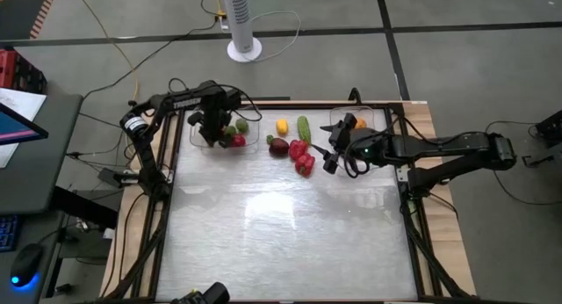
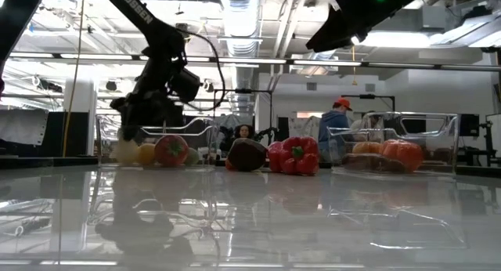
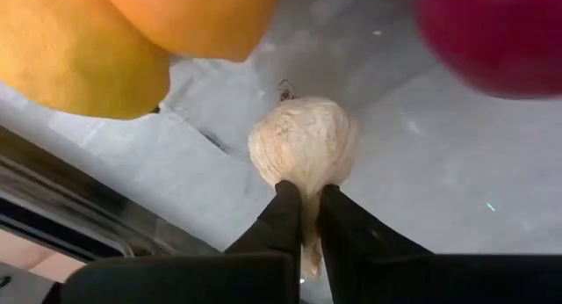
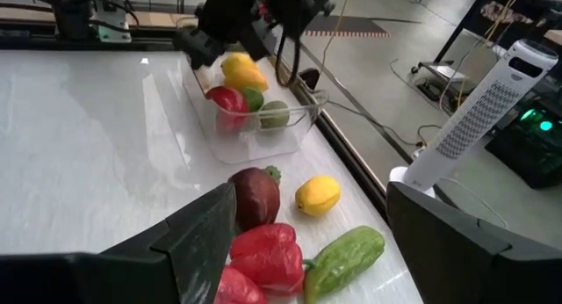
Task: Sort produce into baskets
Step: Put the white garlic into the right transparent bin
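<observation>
My left gripper reaches down into the left clear basket, shut on a whitish garlic bulb. Yellow, orange and red produce lie around it. On the table between the baskets lie a lemon, a green cucumber, a dark purple piece and red peppers. The right basket holds orange pieces. My right gripper hovers open beside the peppers, holding nothing. My left gripper pinches the garlic bulb's thin stem end between its two fingers. The fingers come steeply from above, and the round bulb sticks out beyond their tips. The bulb is low inside the basket; whether it rests on the floor I cannot tell.
The near half of the table is open room. A white tower fan stands beyond the far edge, with cables on the floor. In the low view people are in the room behind.
</observation>
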You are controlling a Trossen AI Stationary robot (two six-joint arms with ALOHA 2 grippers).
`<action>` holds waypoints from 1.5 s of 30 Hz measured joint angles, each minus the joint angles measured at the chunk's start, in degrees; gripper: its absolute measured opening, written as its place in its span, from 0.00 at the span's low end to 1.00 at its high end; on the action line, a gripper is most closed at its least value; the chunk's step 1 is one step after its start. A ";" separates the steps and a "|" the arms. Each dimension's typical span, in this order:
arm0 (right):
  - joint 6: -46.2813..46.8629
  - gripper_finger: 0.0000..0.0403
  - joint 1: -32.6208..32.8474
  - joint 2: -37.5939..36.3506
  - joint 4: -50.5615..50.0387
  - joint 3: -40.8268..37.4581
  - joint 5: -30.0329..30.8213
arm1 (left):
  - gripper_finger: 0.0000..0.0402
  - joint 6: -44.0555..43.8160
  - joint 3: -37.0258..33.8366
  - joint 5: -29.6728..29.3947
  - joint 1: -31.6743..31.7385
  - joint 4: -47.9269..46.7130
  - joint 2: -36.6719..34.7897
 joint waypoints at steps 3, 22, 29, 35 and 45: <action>0.00 0.79 -0.04 -0.28 -0.80 0.00 0.32 | 0.04 0.07 4.16 1.53 -0.16 -2.25 0.00; 5.15 0.79 1.35 -13.69 -7.45 -3.51 3.45 | 0.04 -1.28 32.03 4.64 -13.45 5.43 -0.04; 6.10 0.79 1.39 -16.73 -7.79 -3.55 3.53 | 0.04 -2.59 32.32 5.63 -19.00 24.64 2.29; 6.22 0.79 2.10 -18.27 -7.33 -4.19 4.47 | 0.04 -2.21 35.01 11.09 -19.98 28.41 9.72; 5.81 0.79 2.49 -24.28 -5.40 -7.25 6.42 | 0.04 -1.61 44.16 17.28 -21.42 38.69 21.27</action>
